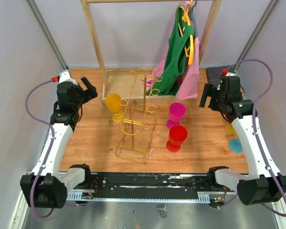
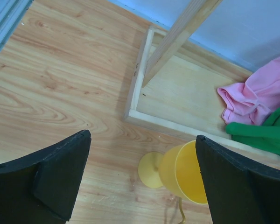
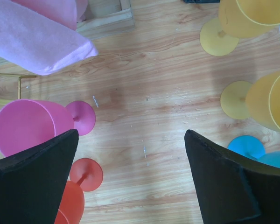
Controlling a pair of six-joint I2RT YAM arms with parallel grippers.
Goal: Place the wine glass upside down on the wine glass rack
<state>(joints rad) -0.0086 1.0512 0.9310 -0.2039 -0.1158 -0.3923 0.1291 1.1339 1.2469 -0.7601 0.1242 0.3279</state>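
Standing near the middle of the counter point(image 1: 86, 138), the gold wire wine glass rack point(image 1: 136, 121) rests on its rectangular base with its central post up. Every glass in view stands on its foot on the counter.

The yellow wine glass point(image 1: 113, 102) is just beside the rack's left side, in front of the base of the wooden clothes rail point(image 1: 96, 47). The magenta wine glass point(image 1: 177, 112) and the red wine glass point(image 1: 178, 135) stand close together to the right of the rack, the red one nearer the arm bases. Further glasses sit at the counter's right edge: two yellow ones point(image 3: 252, 18) and a blue one point(image 3: 249, 148).

The left pincer point(image 1: 89, 88) hovers above the counter to the left of the yellow wine glass, jaws spread wide with nothing between them. The right pincer point(image 1: 207, 98) hangs between the magenta wine glass and the right-edge group, jaws likewise apart and holding nothing.

A green garment point(image 1: 178, 57) and a pink garment point(image 1: 190, 81) hang from the rail, and their lower ends reach its base.
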